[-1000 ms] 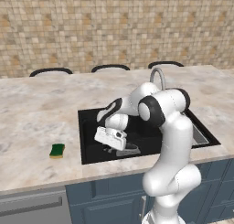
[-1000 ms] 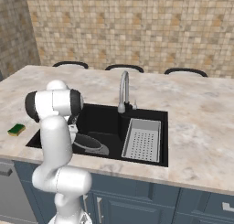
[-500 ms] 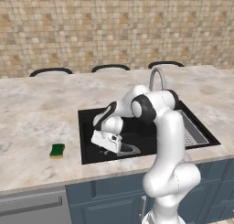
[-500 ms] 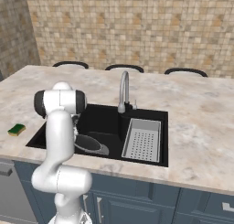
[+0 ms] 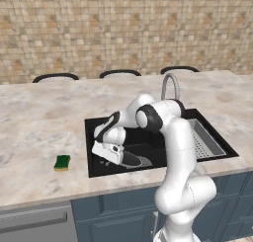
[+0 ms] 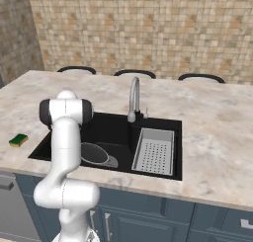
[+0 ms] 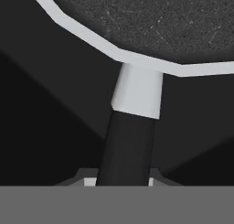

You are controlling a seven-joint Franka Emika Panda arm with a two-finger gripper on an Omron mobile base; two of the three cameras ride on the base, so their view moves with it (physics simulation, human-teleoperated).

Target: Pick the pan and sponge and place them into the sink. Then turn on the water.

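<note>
The black pan (image 5: 132, 160) (image 6: 94, 153) lies low in the front left part of the sink (image 5: 148, 136) (image 6: 109, 128). My gripper (image 5: 106, 154) reaches down into the basin at the pan's left side. In the hand view the pan's dark handle (image 7: 129, 141) runs between my fingertips and the gripper (image 7: 121, 180) is shut on it, with the pan's grey rim (image 7: 87, 35) above. The green and yellow sponge (image 5: 62, 162) (image 6: 18, 140) sits on the counter left of the sink. No water runs from the faucet (image 5: 170, 85) (image 6: 133, 99).
A grey perforated drainer tray (image 5: 205, 143) (image 6: 155, 151) takes up the sink's right part. Marble counter (image 5: 39, 127) surrounds the basin, with dark chair backs (image 5: 118, 73) along its far edge and a tiled wall behind.
The hand has sunk a little lower and further left inside the sink, taking the pan with it. The sponge has stayed where it was.
</note>
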